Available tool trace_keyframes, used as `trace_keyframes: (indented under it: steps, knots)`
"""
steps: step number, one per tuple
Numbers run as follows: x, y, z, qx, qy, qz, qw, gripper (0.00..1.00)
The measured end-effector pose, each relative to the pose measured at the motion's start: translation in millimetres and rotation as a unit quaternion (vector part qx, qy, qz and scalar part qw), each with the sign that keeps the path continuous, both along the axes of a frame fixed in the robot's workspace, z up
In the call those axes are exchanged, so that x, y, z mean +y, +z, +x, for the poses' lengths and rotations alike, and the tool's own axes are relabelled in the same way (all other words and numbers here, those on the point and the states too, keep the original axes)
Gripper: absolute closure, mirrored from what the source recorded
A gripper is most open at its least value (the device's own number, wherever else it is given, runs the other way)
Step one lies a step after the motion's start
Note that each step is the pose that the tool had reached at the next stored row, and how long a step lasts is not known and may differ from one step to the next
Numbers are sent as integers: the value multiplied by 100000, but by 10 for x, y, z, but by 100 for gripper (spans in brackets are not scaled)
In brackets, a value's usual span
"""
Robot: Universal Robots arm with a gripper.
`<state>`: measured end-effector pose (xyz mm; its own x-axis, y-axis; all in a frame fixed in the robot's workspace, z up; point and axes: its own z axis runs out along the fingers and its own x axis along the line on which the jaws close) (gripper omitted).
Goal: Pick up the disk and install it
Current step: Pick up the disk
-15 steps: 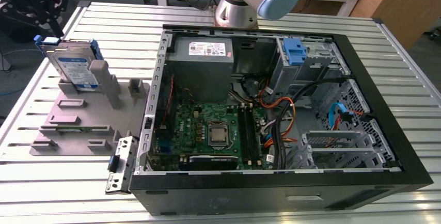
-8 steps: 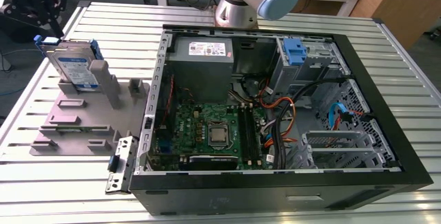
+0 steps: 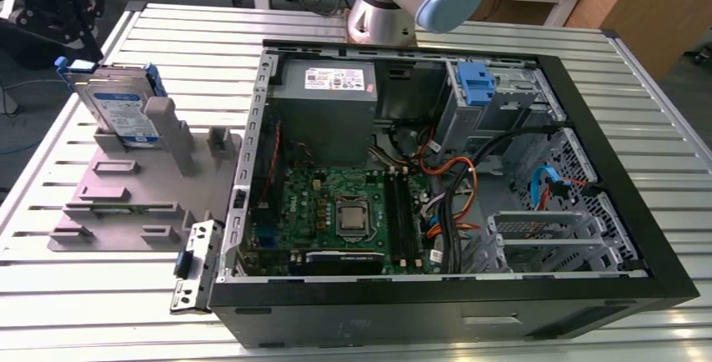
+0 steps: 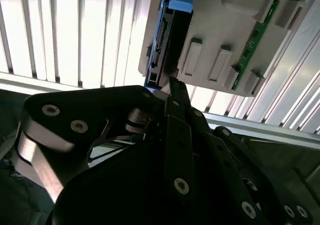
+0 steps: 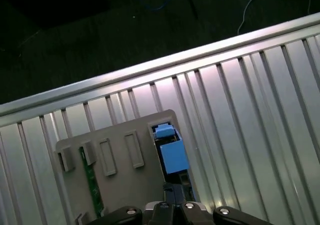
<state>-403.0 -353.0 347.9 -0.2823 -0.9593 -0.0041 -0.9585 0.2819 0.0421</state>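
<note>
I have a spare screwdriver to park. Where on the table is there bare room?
Bare slats of the table lie at the exterior view's lower left, bordered by the grey holder and the computer case. Inside the case it is crowded with cables; the holder carries the disk.

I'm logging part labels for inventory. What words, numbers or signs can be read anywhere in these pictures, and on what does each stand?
No text can be read here.
White-and-blue label on the disk: print too small to read.
White sticker on the power supply: coloured marks, print too small to read.
Motherboard: white markings, too small to read.
Both wrist views: no legible print.
</note>
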Motion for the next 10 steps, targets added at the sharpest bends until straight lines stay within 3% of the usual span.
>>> trace_keyframes:
  steps: [4, 8, 10]
  knots:
    - [0, -6, 0, -4, 3585, 3, 99936, 89]
    - [0, -10, 0, -3, 6880, 22, 99763, 89]
    - [0, -11, -1, -20, 8007, 253, 99679, 89]
